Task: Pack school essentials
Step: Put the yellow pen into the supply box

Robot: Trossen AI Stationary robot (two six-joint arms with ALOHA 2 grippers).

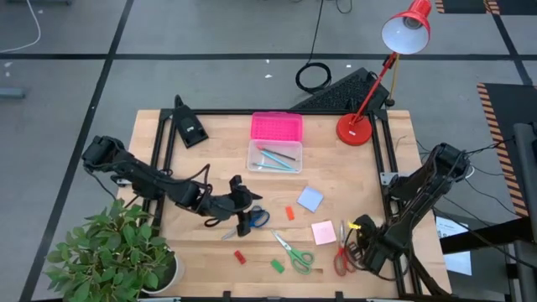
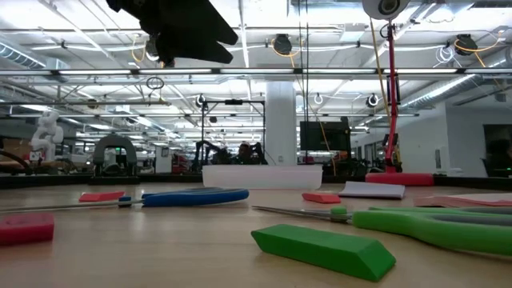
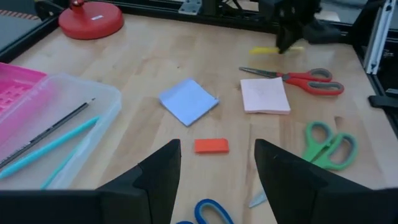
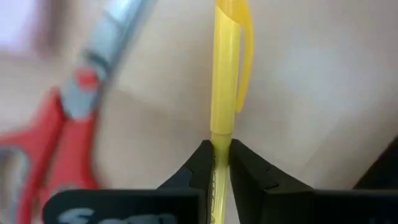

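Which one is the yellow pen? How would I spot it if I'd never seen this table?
Find the red desk lamp at the table's far edge, then follow that side to the near corner, beside the red-handled scissors. The yellow pen is pinched in the right gripper: the only yellow thing there.

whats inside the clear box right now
The clear box holds a dark pencil and two teal pencils, seen from above and from the left wrist. Its pink lid lies open behind it, covering nothing inside.
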